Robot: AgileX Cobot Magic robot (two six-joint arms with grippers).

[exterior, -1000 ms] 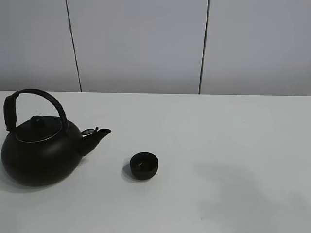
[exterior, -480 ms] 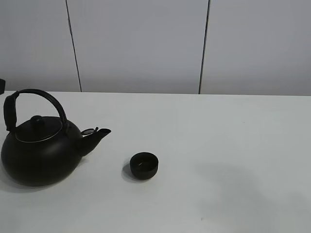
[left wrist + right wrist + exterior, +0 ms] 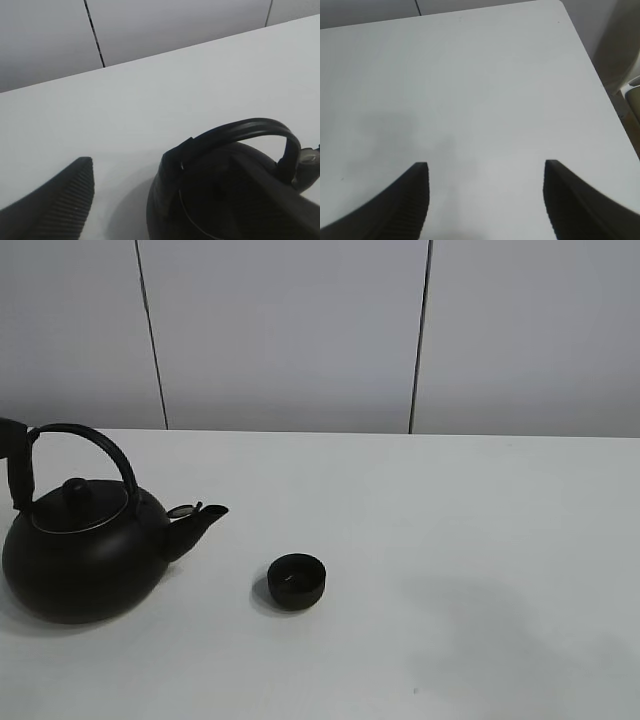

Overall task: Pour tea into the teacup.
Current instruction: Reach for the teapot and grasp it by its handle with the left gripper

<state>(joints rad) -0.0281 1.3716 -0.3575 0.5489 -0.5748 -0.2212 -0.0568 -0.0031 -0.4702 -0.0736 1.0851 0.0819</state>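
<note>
Teacup (image 3: 297, 581) sits upright on the white counter (image 3: 470, 530), left of centre in the high view, with bare surface all round it. The only neighbour is the black kettle (image 3: 85, 550), on the left side of the counter and near the cup without touching it. Its spout (image 3: 203, 519) points toward the cup's side, its arched handle (image 3: 92, 441) stands up, and its lid knob (image 3: 76, 487) sits under the arch. We see nothing between spout and cup. The left gripper (image 3: 8, 432) only shows as a dark piece at the high view's left edge, right at the handle's left end; we cannot tell if it touches. In the left wrist view we get one ribbed finger (image 3: 59, 204) over bare counter beside the kettle body. The other finger is lost against the black kettle, so we cannot tell how the left jaws stand. The right gripper (image 3: 486, 200) is outside the high view. Its wrist view shows jaws wide apart with nothing between them, above bare counter near the counter's corner (image 3: 559, 4) and side edge. The whole right half of the counter is open room. The far edge meets a grey panelled wall (image 3: 290, 335) with dark vertical seams. The kettle sits close to the high view's left edge, which is the tightest side.
</note>
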